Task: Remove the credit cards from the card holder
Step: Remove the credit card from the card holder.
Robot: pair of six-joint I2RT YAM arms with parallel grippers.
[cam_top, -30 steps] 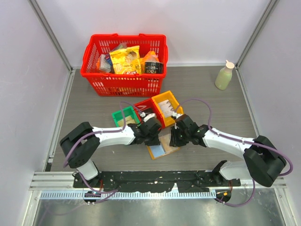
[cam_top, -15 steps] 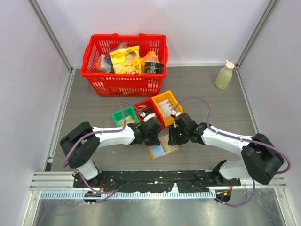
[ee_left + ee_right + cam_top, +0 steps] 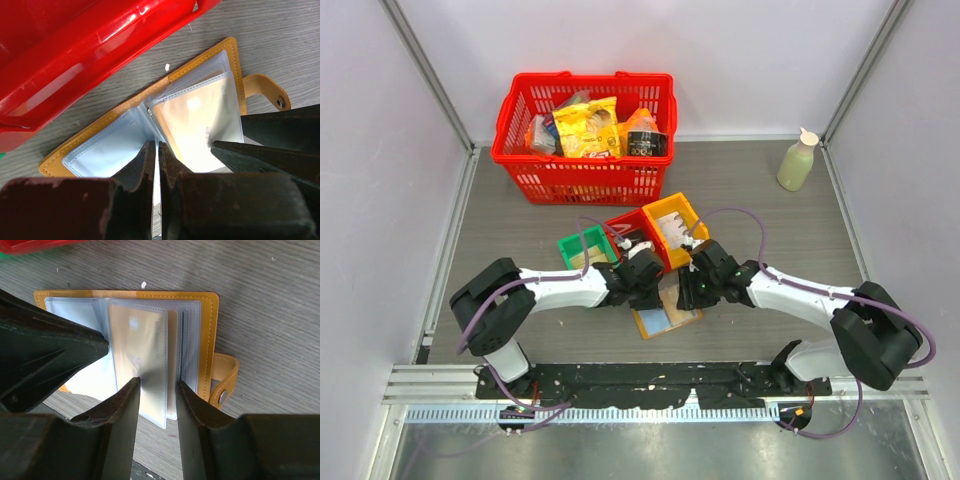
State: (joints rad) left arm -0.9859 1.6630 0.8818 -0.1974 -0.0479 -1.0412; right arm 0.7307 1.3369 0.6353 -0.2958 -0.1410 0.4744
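The card holder (image 3: 666, 318) lies open on the table, tan-orange with clear bluish sleeves and a snap tab; it also shows in the left wrist view (image 3: 100, 127) and the right wrist view (image 3: 207, 330). A pale cream credit card (image 3: 140, 355) sits inside a raised sleeve and shows in the left wrist view (image 3: 195, 120) too. My left gripper (image 3: 645, 287) is shut, its tips (image 3: 156, 150) down on the left sleeves by the fold. My right gripper (image 3: 688, 291) is open, its jaws (image 3: 157, 387) straddling the near edge of the sleeve with the card.
A red bin (image 3: 630, 235), a yellow-orange bin (image 3: 675, 225) and a green bin (image 3: 582, 250) stand just behind the holder; the red bin's wall (image 3: 75, 50) is close to my left fingers. A red basket (image 3: 582, 135) of groceries is at the back, a bottle (image 3: 797, 160) at back right.
My right gripper has opened wider over the holder's sleeves. The left gripper and the holder have stayed in place.
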